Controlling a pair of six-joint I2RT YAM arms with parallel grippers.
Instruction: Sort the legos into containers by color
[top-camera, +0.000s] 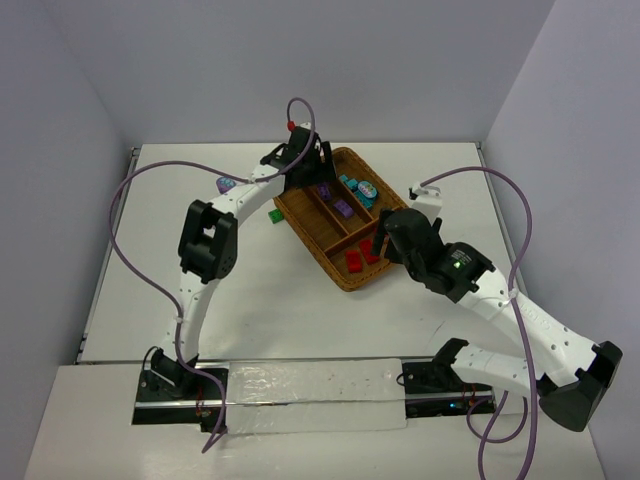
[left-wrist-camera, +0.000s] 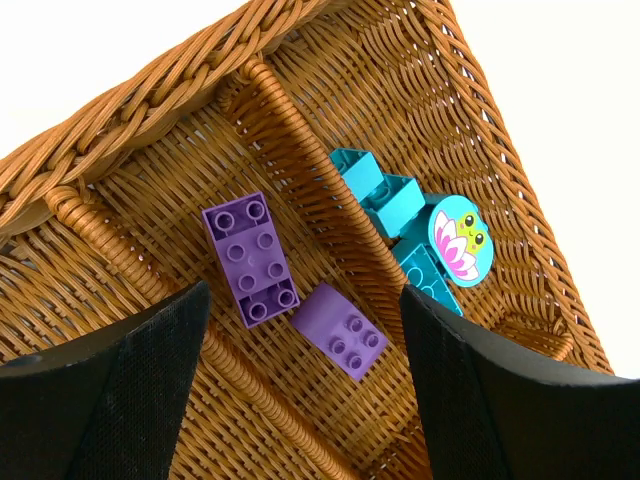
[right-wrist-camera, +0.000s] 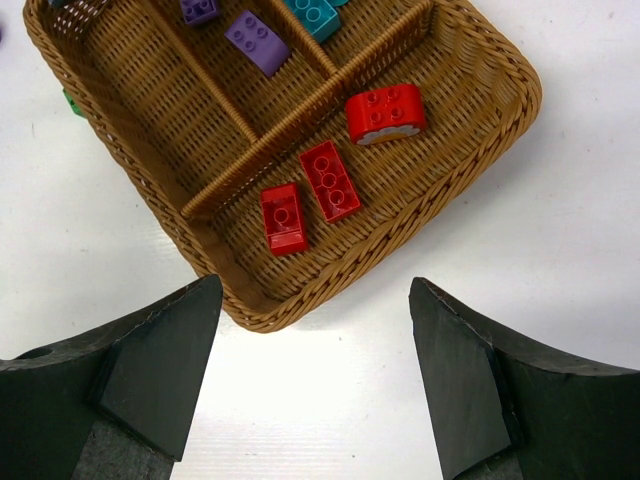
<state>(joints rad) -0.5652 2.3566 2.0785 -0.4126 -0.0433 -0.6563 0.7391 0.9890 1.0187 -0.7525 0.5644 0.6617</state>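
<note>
One tray (right-wrist-camera: 440, 180) holding three red legos (right-wrist-camera: 329, 180), two purple legos (left-wrist-camera: 251, 258)

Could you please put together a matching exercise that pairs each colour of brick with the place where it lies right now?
Things
1. red plastic studded bricks
2. purple plastic studded bricks
3. teal-blue plastic studded bricks
4. green plastic brick

Places
A. middle long compartment of the brown woven wicker tray
B. on the white table, outside the tray
C. crosswise compartment of the tray
D. outer long compartment, next to the frog-and-lily printed piece

Pairs: 1-C, 2-A, 3-D, 4-B
</note>
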